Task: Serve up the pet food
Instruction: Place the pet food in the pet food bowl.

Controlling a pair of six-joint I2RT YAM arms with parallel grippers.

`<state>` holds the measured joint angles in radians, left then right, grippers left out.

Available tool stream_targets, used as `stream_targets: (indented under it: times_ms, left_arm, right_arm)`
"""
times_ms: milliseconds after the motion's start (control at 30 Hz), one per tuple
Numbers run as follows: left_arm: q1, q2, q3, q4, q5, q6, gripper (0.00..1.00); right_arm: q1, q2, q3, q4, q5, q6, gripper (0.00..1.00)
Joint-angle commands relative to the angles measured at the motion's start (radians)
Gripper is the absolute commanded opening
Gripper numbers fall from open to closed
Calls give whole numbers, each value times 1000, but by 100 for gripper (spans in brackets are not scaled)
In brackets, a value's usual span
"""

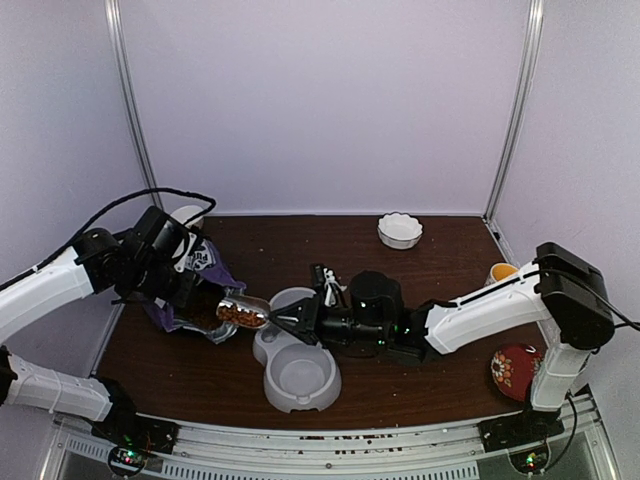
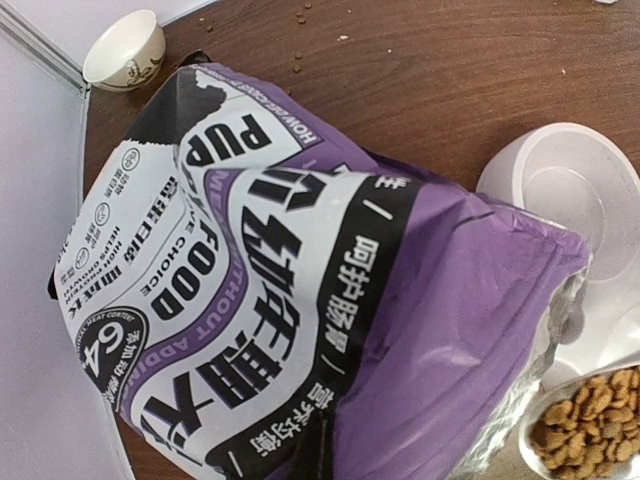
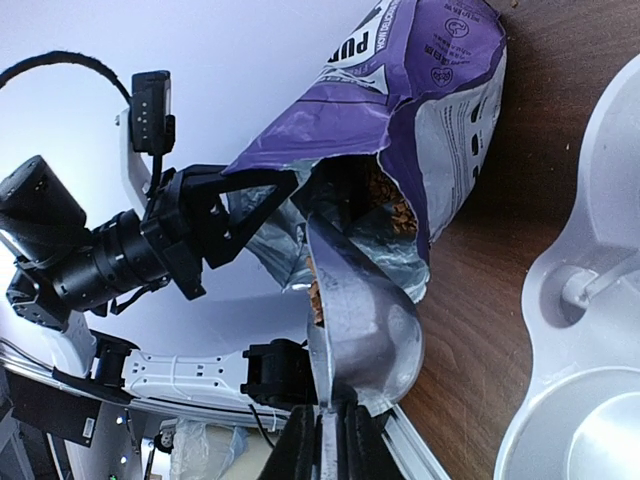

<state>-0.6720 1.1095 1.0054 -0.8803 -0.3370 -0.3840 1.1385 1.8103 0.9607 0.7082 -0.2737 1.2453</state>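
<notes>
Kibble (image 2: 590, 420) fills the scoop (image 3: 360, 330) (right gripper (image 3: 330, 440) pinching its handle) at the bag (image 2: 300, 300) mouth, left gripper (image 3: 270, 195) pinching its edge.

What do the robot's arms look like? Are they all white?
Not all! The left arm and right arm are smooth white tubes with chunky black joints. The left claw and right claw are black too. A thin black cable loops above the left arm.

A scalloped bowl (image 1: 400, 230) is set at the table's (image 1: 450, 265) far edge; a red plate (image 1: 517, 368) (patterned) is seen by its near right corner.
</notes>
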Motion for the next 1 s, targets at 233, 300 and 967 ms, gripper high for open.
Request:
stream_targets:
  times_ms: [233,300,967]
  left_arm:
    - [49,-14,20,25,-50,-23,0]
    - [58,-8,29,28,-42,-21,0]
    - [164,152,149,20,-20,87,0]
  right_arm:
    - [0,-188,-160,-13,-27,-15,0]
    - [-1,-209,-179,-23,-27,-19,0]
    - [-80,-395,-344,-76,-2,-52,0]
